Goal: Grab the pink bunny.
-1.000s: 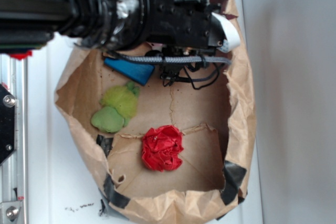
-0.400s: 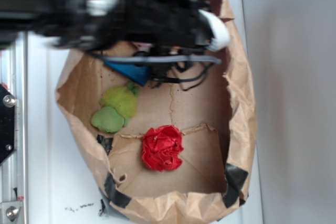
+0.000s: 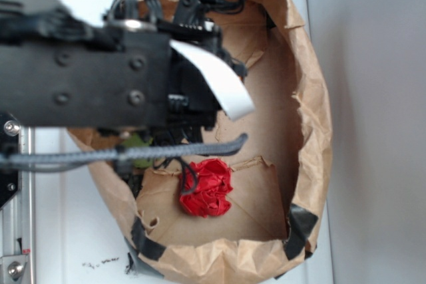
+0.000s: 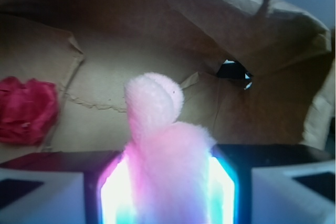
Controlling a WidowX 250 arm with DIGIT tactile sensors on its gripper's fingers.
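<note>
Pink plush filled the tool point(image 4: 168, 192): the pink bunny point(image 4: 163, 145) sat clamped between both fingers, above the paper bag point(image 4: 236, 30) floor. Red cloth ball point(image 4: 26, 109) at 9 o'clock. Grasp judged done; only lifting clear remained.

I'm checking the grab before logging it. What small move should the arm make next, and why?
Probably a slow, straight lift with the jaws kept shut. The wrist view shows the pink bunny squeezed between the gripper pads, its top sticking out above them, so the grasp looks made. The paper bag walls rise on all sides and the red cloth ball lies nearby, so going up seems safer than sideways.
</note>
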